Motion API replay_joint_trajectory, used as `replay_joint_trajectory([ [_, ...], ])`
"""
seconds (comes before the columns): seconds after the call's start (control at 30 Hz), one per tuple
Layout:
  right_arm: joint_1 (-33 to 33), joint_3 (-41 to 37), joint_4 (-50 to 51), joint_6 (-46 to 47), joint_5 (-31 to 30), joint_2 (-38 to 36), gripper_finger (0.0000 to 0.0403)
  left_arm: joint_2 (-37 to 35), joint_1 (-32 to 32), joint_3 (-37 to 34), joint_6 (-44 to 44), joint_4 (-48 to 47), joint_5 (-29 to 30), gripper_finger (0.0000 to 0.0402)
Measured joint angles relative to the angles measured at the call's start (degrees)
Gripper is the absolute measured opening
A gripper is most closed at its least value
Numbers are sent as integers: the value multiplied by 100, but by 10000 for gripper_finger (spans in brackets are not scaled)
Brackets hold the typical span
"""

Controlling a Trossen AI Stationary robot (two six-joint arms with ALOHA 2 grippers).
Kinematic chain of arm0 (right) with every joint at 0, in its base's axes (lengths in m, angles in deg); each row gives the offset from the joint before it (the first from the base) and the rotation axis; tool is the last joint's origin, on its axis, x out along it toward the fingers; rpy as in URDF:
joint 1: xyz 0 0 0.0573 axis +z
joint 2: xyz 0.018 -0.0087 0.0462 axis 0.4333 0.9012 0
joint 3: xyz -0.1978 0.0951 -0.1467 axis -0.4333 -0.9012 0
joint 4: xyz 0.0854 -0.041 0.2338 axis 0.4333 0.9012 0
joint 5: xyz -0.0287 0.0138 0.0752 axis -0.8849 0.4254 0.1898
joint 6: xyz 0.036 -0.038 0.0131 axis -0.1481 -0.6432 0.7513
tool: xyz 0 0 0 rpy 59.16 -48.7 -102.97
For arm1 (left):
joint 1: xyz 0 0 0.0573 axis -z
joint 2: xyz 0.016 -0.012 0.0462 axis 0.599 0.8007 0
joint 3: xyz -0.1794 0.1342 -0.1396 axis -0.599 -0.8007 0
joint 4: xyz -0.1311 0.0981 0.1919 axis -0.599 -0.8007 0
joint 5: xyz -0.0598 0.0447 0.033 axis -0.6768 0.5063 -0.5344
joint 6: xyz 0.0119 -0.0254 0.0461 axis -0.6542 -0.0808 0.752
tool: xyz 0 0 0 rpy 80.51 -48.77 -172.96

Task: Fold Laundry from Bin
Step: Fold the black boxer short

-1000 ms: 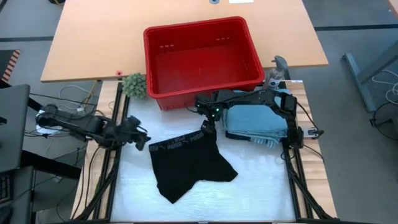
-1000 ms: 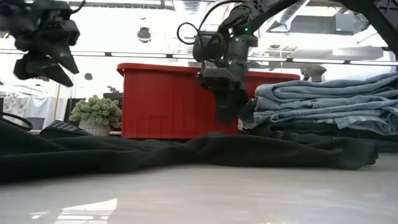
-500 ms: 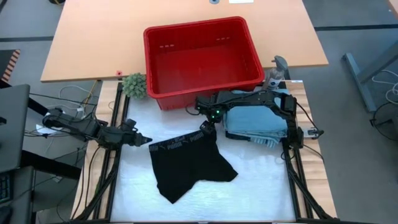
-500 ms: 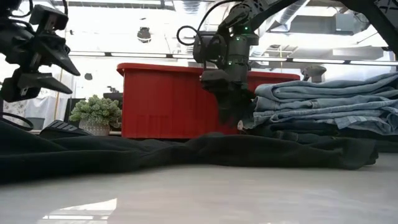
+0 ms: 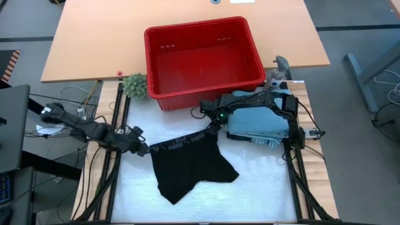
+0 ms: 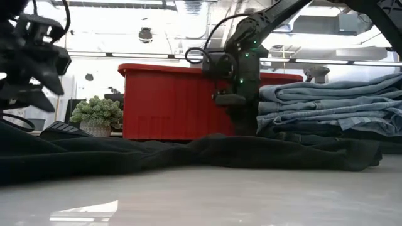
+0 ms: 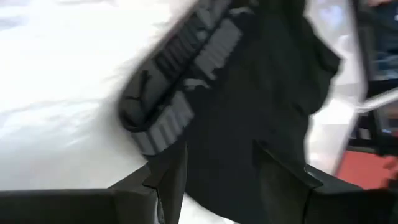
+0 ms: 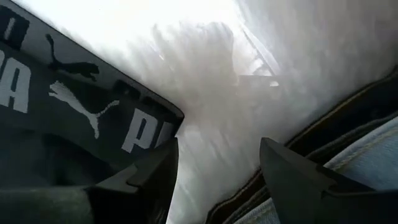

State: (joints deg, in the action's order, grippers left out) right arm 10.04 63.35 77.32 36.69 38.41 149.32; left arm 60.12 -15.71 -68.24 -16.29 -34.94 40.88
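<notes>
A black garment (image 5: 190, 165) with a lettered grey waistband (image 5: 181, 143) lies spread flat on the white table. My left gripper (image 5: 145, 150) hangs open just left of the waistband's left end (image 7: 140, 106) and above the table. My right gripper (image 5: 214, 127) points down, open, at the waistband's right end (image 8: 158, 121). One of its fingers (image 8: 163, 163) is over that corner and the other (image 8: 280, 163) at the edge of the folded denim. The red bin (image 5: 203, 59) stands at the far side, with nothing showing inside it. My right gripper stands with one finger at the waistband's right corner (image 8: 158, 121), coming from above. Whether that finger touches the cloth I cannot tell. Nothing is between the fingers but bare table.
A stack of folded light blue denim (image 5: 256, 122) lies just right of my right gripper, close to its outer finger. A small green plant (image 5: 135, 84) stands at the bin's left near corner. The near half of the white table (image 5: 250, 200) is free on both sides of the garment.
My left gripper has come down and toward the near edge, closer to the waistband's left end, and has rolled. My right gripper has sunk toward the waistband's right end and turned a little. The garment lies as before.
</notes>
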Motion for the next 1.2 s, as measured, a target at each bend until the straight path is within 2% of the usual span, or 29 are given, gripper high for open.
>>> replay_joint_trajectory([
  [0.23,-2,-15,-40,-39,13,0,250,838,25,138,-478,-73,-130,167],
  [0.47,-22,-19,-211,-59,24,0,250,1399,23,295,-804,-328,158,167],
  [0.6,-22,-21,-238,-184,22,0,250,1698,27,295,-998,-434,-20,167],
  [0.7,-28,-21,-266,-211,22,0,250,1875,29,295,-1019,-255,23,167],
  [0.87,-37,-21,-387,-231,22,0,250,1960,25,297,-1054,305,610,167],
  [1.03,-37,-21,-468,-317,22,0,250,2181,25,299,-1059,208,401,167],
  [1.2,-37,-21,-475,-315,22,0,250,2505,25,299,-1070,214,439,165],
])
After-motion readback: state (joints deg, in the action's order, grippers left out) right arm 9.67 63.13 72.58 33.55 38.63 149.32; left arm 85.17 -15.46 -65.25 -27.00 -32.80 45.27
